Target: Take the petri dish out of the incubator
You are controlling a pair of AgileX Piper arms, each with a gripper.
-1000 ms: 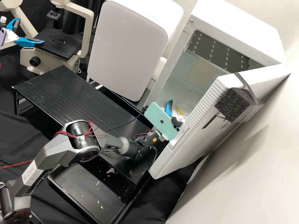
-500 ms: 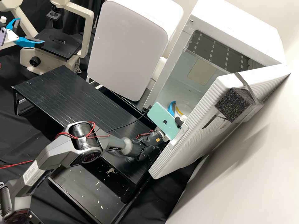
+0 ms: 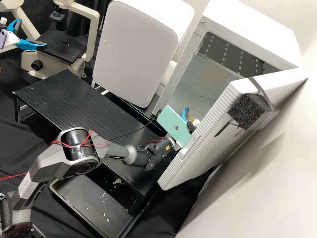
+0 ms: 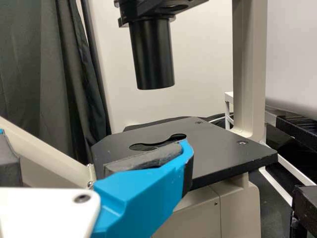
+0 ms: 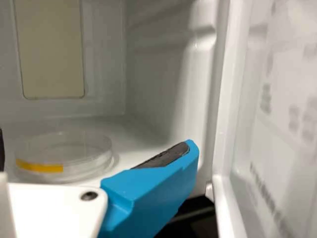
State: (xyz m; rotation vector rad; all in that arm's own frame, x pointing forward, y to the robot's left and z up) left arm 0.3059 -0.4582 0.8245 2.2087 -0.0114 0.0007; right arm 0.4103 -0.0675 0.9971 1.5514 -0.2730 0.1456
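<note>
Reach into the big, white, box-shaped incubator [image 3: 251, 29], steering clear of the white, ribbed door [image 3: 185, 165], swung wide right beside the arm. Bring in the right white-and-blue, two-fingered tool [image 5: 95, 146] slowly, spread wide and pinching nothing. Aim low and level for the clear, round, plastic petri dish [image 5: 81, 166], lying flat on the incubator floor. Put one finger on each side before squeezing softly on the round edge; might slide or crack if pinched hard. Line up with help from the thin, yellow strip [image 5: 39, 166] on the dish's side. Then lift a little and back straight out. Nearby, see the long, black, slatted worktop [image 3: 69, 99], the white box with a rounded, grey front [image 3: 135, 49], and the cream microscope [image 3: 95, 36] with a flat, black stage. By that stage, find the left white-and-blue, two-fingered tool [image 3: 32, 33], also spread and empty. Watch the flat, mint-green phone [image 3: 175, 127] on the right arm, very near the door: could bump on the way out.
</note>
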